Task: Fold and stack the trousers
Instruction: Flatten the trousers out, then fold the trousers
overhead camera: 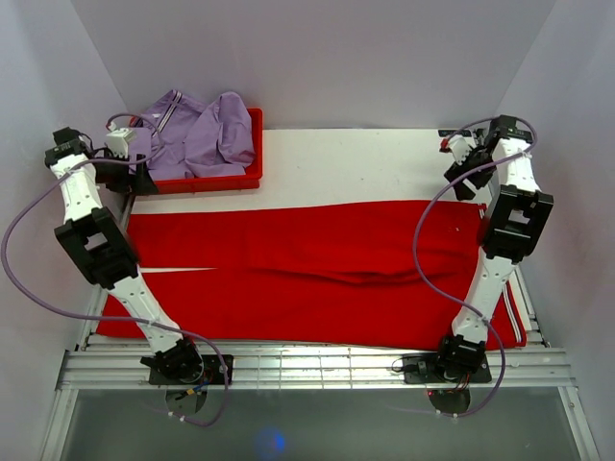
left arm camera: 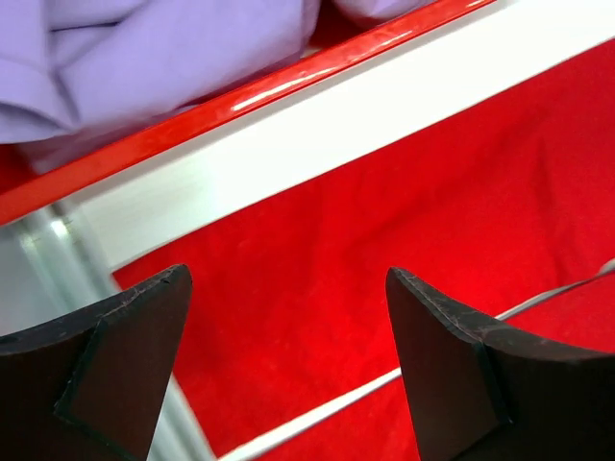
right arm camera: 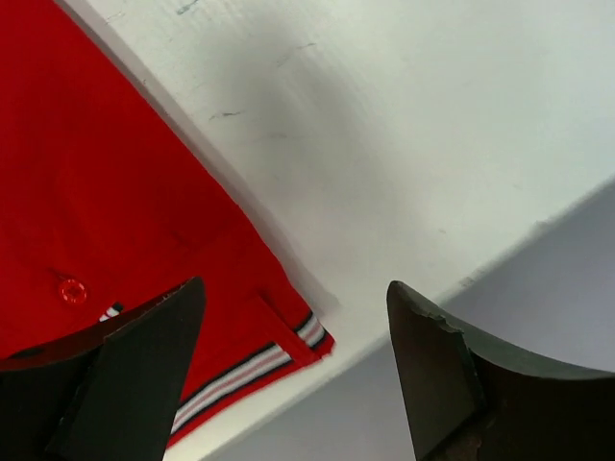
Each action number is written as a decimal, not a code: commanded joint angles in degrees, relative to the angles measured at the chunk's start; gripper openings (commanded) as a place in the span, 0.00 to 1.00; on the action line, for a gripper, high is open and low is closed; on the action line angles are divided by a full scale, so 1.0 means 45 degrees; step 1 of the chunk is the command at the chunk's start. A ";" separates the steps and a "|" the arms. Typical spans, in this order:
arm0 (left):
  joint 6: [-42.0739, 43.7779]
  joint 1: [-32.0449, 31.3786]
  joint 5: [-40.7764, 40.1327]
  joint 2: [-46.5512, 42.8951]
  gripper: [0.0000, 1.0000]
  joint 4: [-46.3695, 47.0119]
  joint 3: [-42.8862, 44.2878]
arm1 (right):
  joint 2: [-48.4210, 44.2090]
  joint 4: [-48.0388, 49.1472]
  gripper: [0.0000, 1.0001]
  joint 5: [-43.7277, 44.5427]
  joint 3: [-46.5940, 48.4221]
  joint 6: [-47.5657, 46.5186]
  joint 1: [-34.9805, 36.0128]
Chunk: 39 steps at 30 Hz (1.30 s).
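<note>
The trousers (overhead camera: 317, 269) are matt red cloth, the bin (left arm camera: 288, 82) glossy red plastic, the table (right arm camera: 384, 115) matt and faintly scuffed.

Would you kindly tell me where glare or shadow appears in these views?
Top external: evenly lit. Left wrist: white glare streaks the red bin's rim. Right wrist: a soft shadow falls on the table beside the red trousers.

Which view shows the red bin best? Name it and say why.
Top external: nearly the whole red bin shows at far left, a purple garment heaped inside. Left wrist shows only a stretch of its front wall; right wrist shows none of it.
</note>
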 commanded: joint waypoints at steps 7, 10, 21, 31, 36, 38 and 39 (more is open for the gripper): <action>-0.0096 0.1575 0.3138 0.1298 0.90 0.0203 0.0624 | 0.1739 -0.0544 0.77 -0.0054 -0.0672 -0.2878 -0.0048; 0.0195 0.1771 0.2789 0.1765 0.88 0.0321 0.0918 | 0.1994 -0.0562 0.60 0.0200 -0.1024 -0.3112 -0.0029; 0.2421 0.1654 0.1362 0.4052 0.86 0.0731 0.2462 | 0.1682 -0.0798 0.08 0.0514 -0.1884 -0.4031 -0.0029; 0.4415 0.1498 0.0562 0.4560 0.83 0.1920 0.0569 | 0.1272 -0.0622 0.08 0.0455 -0.2197 -0.3914 0.0245; 0.5057 0.1498 -0.0043 0.4775 0.80 0.2020 -0.0135 | 0.1096 -0.0505 0.08 0.0513 -0.2529 -0.3933 0.0245; 0.5449 0.1498 -0.0472 0.4717 0.74 0.2020 -0.0718 | 0.1076 -0.0504 0.08 0.0572 -0.2607 -0.3952 0.0245; 0.5663 0.1498 -0.0610 0.4678 0.70 0.1982 -0.0916 | 0.1076 -0.0485 0.08 0.0630 -0.2608 -0.3972 0.0245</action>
